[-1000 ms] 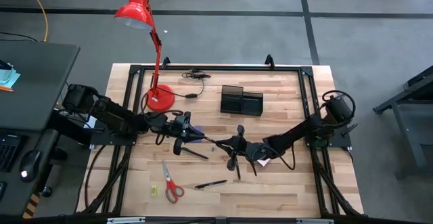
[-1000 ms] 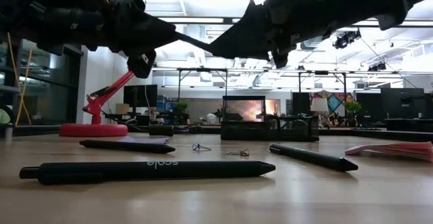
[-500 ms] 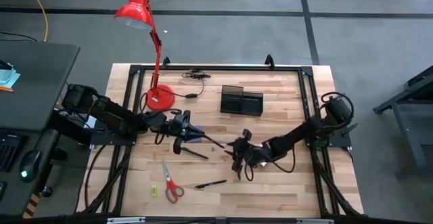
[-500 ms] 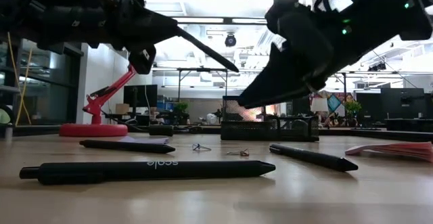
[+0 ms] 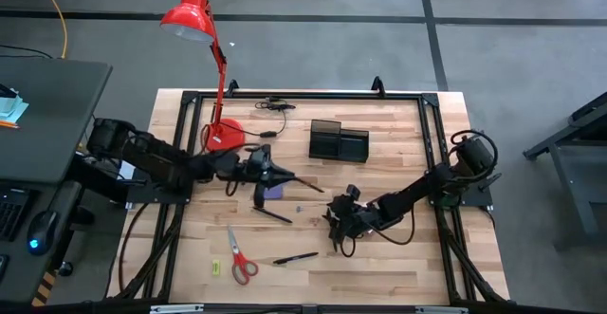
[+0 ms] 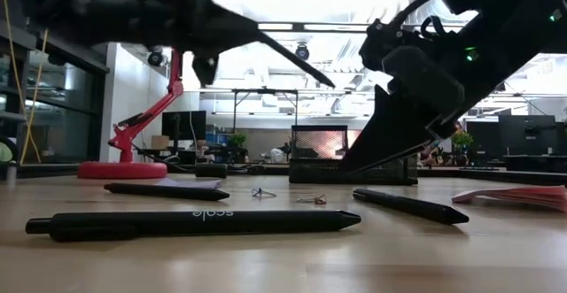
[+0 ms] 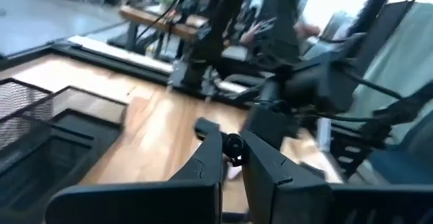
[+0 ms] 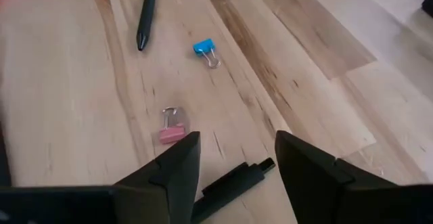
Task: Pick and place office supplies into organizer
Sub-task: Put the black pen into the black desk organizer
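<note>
Above mid-table — left claw (image 5: 277,172) clamped on a pen (image 5: 302,181); right claw (image 5: 340,230) apart, angled down.

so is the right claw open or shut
Open. In the right wrist view the right claw shows a clear gap between its fingers, with a black pen lying on the table between them.
</note>
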`<state>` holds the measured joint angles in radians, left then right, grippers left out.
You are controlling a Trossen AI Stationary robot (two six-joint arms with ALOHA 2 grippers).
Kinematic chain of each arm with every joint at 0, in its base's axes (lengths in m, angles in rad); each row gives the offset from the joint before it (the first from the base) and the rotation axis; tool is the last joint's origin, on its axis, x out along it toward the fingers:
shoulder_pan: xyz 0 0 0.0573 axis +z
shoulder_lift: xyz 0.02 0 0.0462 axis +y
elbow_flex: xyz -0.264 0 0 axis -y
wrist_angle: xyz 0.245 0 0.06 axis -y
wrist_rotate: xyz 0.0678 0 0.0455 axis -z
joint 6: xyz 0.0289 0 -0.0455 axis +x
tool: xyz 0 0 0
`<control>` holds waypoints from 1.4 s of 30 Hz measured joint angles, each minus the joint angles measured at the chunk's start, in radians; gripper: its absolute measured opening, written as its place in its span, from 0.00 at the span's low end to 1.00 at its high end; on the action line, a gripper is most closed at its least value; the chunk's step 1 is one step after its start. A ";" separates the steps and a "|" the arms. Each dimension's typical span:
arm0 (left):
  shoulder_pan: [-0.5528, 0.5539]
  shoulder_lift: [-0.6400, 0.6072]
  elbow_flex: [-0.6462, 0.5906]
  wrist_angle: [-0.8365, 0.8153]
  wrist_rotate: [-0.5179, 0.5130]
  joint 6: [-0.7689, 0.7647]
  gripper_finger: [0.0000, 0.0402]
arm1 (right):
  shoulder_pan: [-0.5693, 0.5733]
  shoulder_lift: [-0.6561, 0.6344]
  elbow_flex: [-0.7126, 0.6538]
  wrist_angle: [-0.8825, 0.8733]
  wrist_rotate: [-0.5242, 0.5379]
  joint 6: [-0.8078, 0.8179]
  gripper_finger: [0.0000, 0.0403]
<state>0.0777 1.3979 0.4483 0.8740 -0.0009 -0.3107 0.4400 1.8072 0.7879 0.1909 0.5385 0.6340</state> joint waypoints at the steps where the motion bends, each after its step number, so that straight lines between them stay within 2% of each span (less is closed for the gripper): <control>1: 0.012 0.000 0.036 -0.062 -0.004 0.004 0.03 | 0.000 0.000 0.000 -0.004 -0.003 0.004 0.45; 4: 0.040 0.000 0.153 -0.259 -0.074 0.045 0.03 | 0.003 0.000 0.000 -0.014 -0.006 0.006 0.44; 7: 0.063 0.000 0.252 -0.377 -0.142 0.099 0.03 | 0.016 0.000 0.000 -0.025 0.005 0.006 0.44; 15: 0.163 0.000 0.459 -0.643 -0.180 0.150 0.03 | 0.069 0.000 0.000 -0.055 0.066 0.021 0.43; 19: 0.228 0.000 0.491 -0.673 -0.184 0.166 0.03 | 0.090 0.000 0.000 -0.061 0.103 0.021 0.42; 22: 0.279 0.003 0.494 -0.681 -0.129 0.164 0.03 | 0.101 0.000 0.001 -0.060 0.135 0.021 0.41; 27: 0.324 0.076 0.494 -0.687 -0.123 0.173 0.03 | 0.106 0.000 0.001 -0.061 0.149 0.021 0.39; 35: 0.335 0.181 0.577 -0.698 -0.098 0.204 0.03 | 0.106 0.000 0.001 -0.060 0.148 0.026 0.40; 42: 0.335 0.255 0.721 -0.873 -0.085 0.263 0.03 | 0.112 0.000 0.001 -0.062 0.142 0.066 0.41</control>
<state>0.4126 1.6532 1.1688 0.0007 -0.0860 -0.0478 0.5521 1.8069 0.7891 0.1289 0.6804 0.6998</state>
